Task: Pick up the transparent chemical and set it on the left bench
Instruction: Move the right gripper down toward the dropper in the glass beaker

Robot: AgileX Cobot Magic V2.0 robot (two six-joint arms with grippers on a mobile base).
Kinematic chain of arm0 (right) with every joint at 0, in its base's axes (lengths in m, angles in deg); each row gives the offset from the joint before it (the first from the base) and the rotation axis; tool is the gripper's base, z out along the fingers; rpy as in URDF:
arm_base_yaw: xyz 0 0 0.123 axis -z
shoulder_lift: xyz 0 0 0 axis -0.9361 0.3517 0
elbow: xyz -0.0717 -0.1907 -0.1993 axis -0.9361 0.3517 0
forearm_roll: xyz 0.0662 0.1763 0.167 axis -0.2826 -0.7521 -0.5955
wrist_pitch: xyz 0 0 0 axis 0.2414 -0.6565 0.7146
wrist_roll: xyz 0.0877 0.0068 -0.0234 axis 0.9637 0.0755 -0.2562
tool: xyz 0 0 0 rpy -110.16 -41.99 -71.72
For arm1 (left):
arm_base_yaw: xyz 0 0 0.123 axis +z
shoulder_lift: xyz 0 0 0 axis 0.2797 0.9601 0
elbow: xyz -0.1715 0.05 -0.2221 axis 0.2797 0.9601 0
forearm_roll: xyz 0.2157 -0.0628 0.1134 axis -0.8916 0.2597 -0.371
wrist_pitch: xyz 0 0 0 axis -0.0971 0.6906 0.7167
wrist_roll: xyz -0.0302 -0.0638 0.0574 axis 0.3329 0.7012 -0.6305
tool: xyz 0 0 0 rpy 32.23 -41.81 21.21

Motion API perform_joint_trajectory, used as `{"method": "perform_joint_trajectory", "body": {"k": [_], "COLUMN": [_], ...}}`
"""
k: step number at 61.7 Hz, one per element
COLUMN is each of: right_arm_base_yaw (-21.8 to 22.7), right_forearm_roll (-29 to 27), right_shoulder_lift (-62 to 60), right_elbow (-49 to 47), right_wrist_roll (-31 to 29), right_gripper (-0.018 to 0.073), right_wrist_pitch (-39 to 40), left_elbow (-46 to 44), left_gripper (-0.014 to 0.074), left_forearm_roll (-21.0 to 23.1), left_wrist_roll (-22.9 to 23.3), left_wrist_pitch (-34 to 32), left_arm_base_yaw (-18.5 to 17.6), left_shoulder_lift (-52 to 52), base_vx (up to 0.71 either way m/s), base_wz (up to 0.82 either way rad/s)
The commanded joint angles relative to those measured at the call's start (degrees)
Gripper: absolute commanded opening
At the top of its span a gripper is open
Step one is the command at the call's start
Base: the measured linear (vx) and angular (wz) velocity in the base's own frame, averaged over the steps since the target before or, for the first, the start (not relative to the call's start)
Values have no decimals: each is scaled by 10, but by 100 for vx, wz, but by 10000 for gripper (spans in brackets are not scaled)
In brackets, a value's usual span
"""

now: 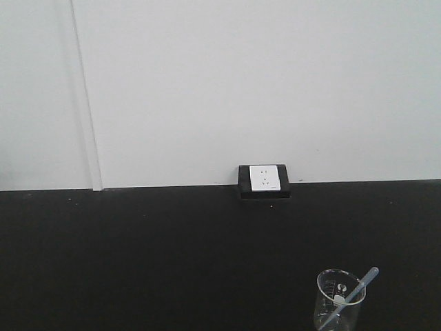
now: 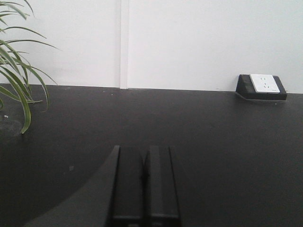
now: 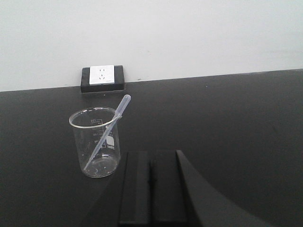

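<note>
Clear pipette (image 3: pixel 106 132): slim, see-through plastic with a faint blue cast and a small bulb at the top end. It stands tilted inside a small glass beaker (image 3: pixel 85 142), with its tip on the beaker floor. The stem leans on the rim and the bulb sticks out above it. The beaker sits just ahead of my right hand (image 3: pixel 151 158), off to that hand's left, and is not touching it.

Right hand: fingers pressed together, holding nothing. Left hand (image 2: pixel 143 153): fingers likewise together, empty, with bare counter (image 2: pixel 213 156) ahead of it.

Hard to make out: I cannot read the printed scale on the beaker, nor tell whether the pipette holds any liquid. In the front view the bottom edge cuts off the beaker's base. The rear part of each hand is cut off in its own wrist view.

Surface and room: matte black counter meeting a plain white wall (image 1: pixel 241 83). A white socket (image 3: pixel 102 77) in a black frame sits at the wall beyond the beaker. Green plant (image 2: pixel 19 71) leaves hang far left of the left hand.
</note>
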Motion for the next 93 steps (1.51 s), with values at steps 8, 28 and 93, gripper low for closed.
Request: {"method": "perform_joint_trajectory", "body": {"k": [8, 28, 93], "right_arm_base_yaw": [4, 4, 4], "right_forearm_roll": [1, 1, 4], "right_shoulder_lift": [-5, -5, 167], "right_elbow": [3, 3, -150], "right_wrist_roll": [-4, -4, -8], "right_gripper": [-7, -7, -4], "right_wrist_pitch": [50, 50, 175], "left_elbow": [9, 9, 9], "left_gripper": [-3, -3, -3], "left_forearm_roll": [0, 0, 0], "left_wrist_roll": [4, 4, 4], "left_wrist_pitch": [-45, -45, -45], "left_arm_base_yaw": [-1, -1, -1], "left_shoulder_lift": [-11, -11, -11], "base_vx": [0, 0, 0], "base_wz": [-1, 0, 0]}}
